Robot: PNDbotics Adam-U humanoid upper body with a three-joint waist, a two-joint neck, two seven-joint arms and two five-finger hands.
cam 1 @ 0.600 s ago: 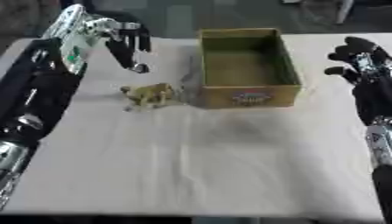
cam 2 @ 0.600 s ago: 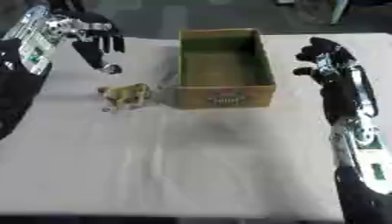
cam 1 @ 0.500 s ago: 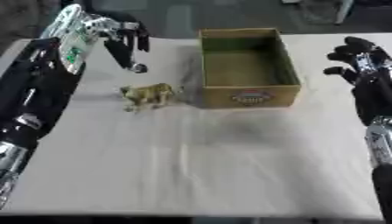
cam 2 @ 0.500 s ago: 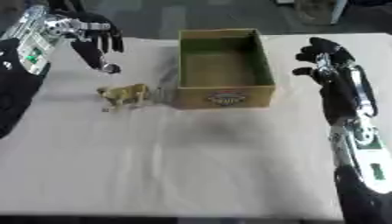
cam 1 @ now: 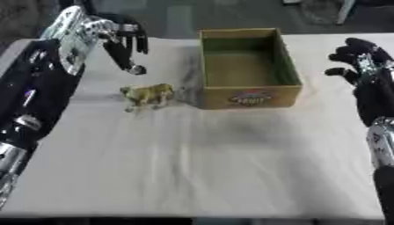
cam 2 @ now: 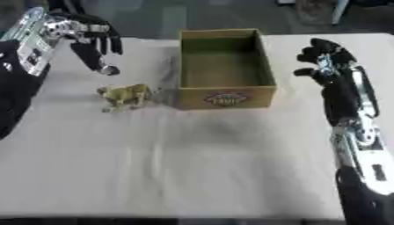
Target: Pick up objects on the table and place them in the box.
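Observation:
A small tan toy animal [cam 1: 148, 95] stands on the white table just left of the cardboard box [cam 1: 248, 97]. The box is open at the top and I see nothing inside it. My left hand [cam 1: 115, 37] hovers above and behind the toy, at the far left of the table. Its fingers hang down, relaxed and apart, holding nothing. My right hand [cam 2: 326, 59] stays open to the right of the box, fingers pointing left toward it, empty.
The white tablecloth [cam 1: 200, 167] covers the whole table, with a wide bare stretch in front of the box and the toy. A dark floor lies beyond the far edge.

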